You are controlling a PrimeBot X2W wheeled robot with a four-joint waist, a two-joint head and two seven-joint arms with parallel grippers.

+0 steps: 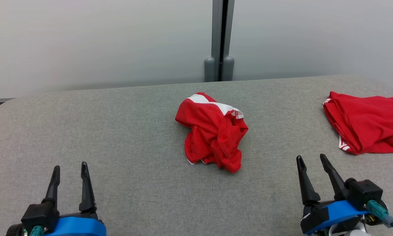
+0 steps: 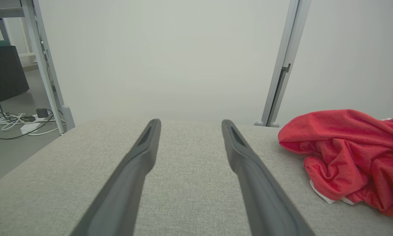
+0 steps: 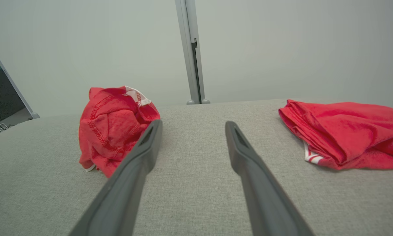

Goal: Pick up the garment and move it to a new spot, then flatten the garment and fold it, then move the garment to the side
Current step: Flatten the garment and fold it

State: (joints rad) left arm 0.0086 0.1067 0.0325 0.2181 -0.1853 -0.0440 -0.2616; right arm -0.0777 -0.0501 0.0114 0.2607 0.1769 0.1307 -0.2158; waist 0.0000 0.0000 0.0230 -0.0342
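Left gripper (image 1: 70, 165): fingers spread, empty. The crumpled red garment (image 1: 214, 132) sits mid-table, ahead of and between both grippers. Right gripper (image 1: 311, 156): spread, empty. A second red garment (image 1: 366, 126) lies just beyond it at the right edge. The tabletop (image 1: 117, 131) is grey fabric, with pale wall panels and a grey post (image 1: 220, 39) behind.

No text here that you can read.
You'll see small red marks at the end of the white band (image 1: 216, 105) on the garment (image 1: 212, 137), but they are too small to make out as letters or numbers.
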